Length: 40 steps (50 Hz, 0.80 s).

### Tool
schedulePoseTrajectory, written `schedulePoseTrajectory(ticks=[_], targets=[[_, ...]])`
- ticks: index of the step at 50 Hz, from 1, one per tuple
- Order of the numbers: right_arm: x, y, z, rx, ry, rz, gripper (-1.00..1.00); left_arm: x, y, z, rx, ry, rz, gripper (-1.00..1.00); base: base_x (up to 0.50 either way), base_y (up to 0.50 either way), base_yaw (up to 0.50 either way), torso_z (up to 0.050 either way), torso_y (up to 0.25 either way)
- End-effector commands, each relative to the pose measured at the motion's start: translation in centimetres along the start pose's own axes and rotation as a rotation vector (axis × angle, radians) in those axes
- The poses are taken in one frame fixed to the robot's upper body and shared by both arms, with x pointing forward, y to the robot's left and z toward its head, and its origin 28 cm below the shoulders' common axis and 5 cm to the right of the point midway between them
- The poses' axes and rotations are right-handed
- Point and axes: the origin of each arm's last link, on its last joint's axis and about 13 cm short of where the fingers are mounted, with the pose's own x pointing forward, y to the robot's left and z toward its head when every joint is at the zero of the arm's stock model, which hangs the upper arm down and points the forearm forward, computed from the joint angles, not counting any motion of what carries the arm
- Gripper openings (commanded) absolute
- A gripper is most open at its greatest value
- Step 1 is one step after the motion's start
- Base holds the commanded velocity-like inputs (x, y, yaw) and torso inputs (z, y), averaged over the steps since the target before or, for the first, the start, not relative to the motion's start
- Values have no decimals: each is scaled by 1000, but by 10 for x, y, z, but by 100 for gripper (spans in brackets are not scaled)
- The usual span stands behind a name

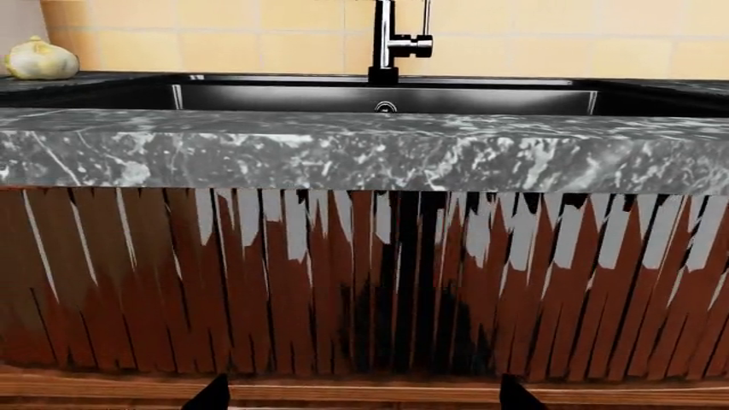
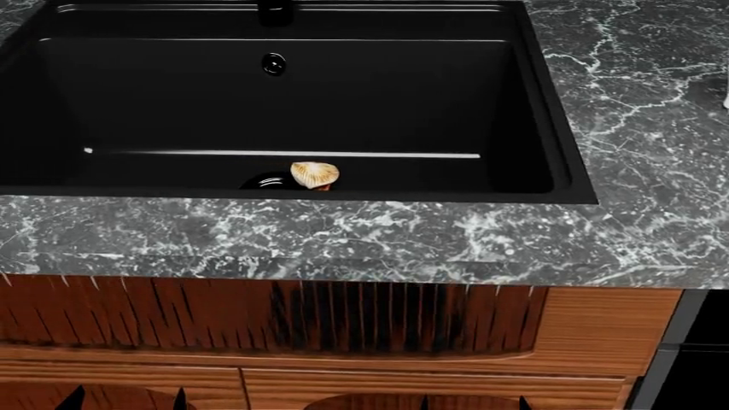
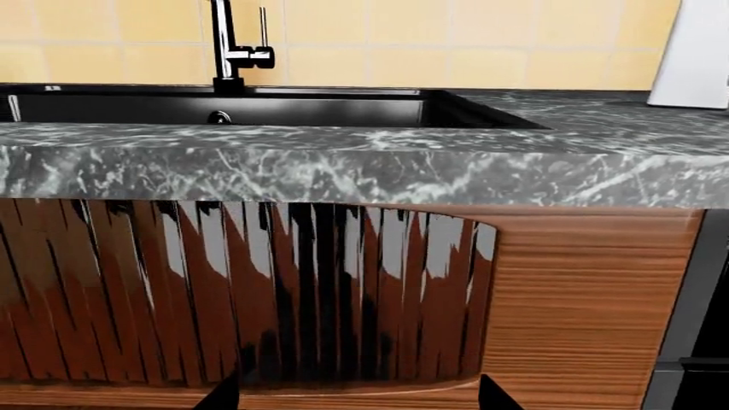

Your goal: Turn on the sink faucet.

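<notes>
The black sink faucet (image 1: 385, 38) stands behind the sink (image 1: 387, 96) with its thin lever (image 1: 426, 17) upright beside the stem; it also shows in the right wrist view (image 3: 228, 43). In the head view only its base (image 2: 276, 10) shows at the top edge, above the matte-black sink (image 2: 171, 94) with overflow hole (image 2: 273, 63). My left gripper (image 1: 355, 401) and right gripper (image 3: 358, 400) are both open and empty, low in front of the wooden cabinet, well below the counter. Their fingertips (image 2: 75, 398) show at the head view's bottom edge.
A marbled grey counter (image 2: 456, 243) edges the sink. A tan shell-like object (image 2: 314, 174) lies by the drain. A garlic bulb (image 1: 39, 60) sits on the counter far left. A white object (image 3: 692, 53) stands at the right. Ribbed wooden cabinet front (image 2: 341, 316) lies below.
</notes>
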Motion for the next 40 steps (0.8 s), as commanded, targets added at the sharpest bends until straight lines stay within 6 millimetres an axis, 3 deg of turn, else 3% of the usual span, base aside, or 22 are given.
schedulePoseTrajectory(ticks=[1,12,18,40], targets=[[0,0,0,2,2,1,100,0,1,0,20,-2,4,100,0,410,0,0,0],[0,1,-1,-6,5,1,100,-1,0,2,-16,-11,-4,100,0,412,0,0,0],[0,0,0,1,2,-17,100,1,-1,1,-12,-3,-10,100,0,23,0,0,0],[1,0,-1,-15,7,-10,100,-2,2,2,15,-44,-8,100,0,0,0,50,0]])
